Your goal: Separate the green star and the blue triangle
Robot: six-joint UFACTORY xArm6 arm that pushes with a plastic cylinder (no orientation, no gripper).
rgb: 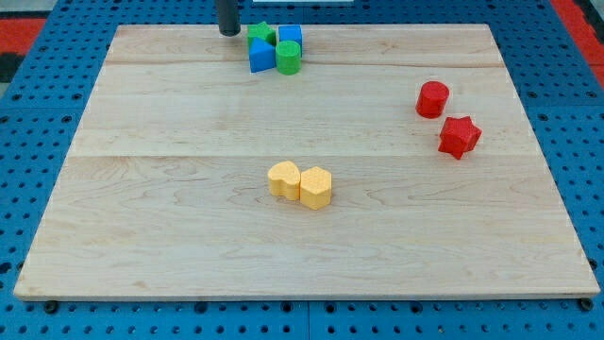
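Observation:
The green star (261,34) lies near the board's top edge, touching the blue triangle (260,55) just below it. A blue cube (291,36) and a green cylinder (289,59) sit tight against them on the right, forming one cluster. My tip (229,31) rests on the board just left of the green star, close to it; whether it touches the star I cannot tell.
A red cylinder (432,98) and a red star (459,136) sit at the view's right. Two yellow blocks (284,178) (316,187) touch each other near the middle. The wooden board (142,236) lies on a blue pegboard.

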